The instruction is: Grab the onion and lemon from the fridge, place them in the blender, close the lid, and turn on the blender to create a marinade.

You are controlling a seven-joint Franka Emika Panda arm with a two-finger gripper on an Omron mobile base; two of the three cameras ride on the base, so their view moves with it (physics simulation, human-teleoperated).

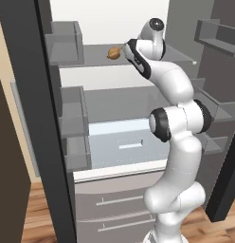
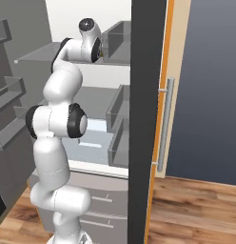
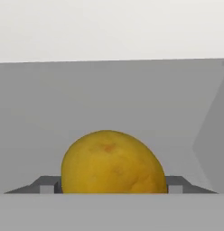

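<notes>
Yellow lemon (image 3: 113, 162) on grey fridge (image 1: 91, 57) shelf, onion (image 1: 113, 53) — tan-brown bulb — on upper shelf

Wood-plank floor (image 1: 36, 213) runs under everything, warm brown. Tan wall panel (image 2: 179, 43) stands at right with an orange edge strip (image 2: 163, 57), and beside it a dark blue-grey wall (image 2: 210, 86). Dark brown cabinet side (image 1: 8, 175) at far left.

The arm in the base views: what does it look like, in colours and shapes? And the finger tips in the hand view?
The arm is made of smooth, rounded white segments with black rings at the joints. A round black cap with a light centre closes its topmost joint. No cables show. The finger tips are small, dark grey and blocky.
</notes>
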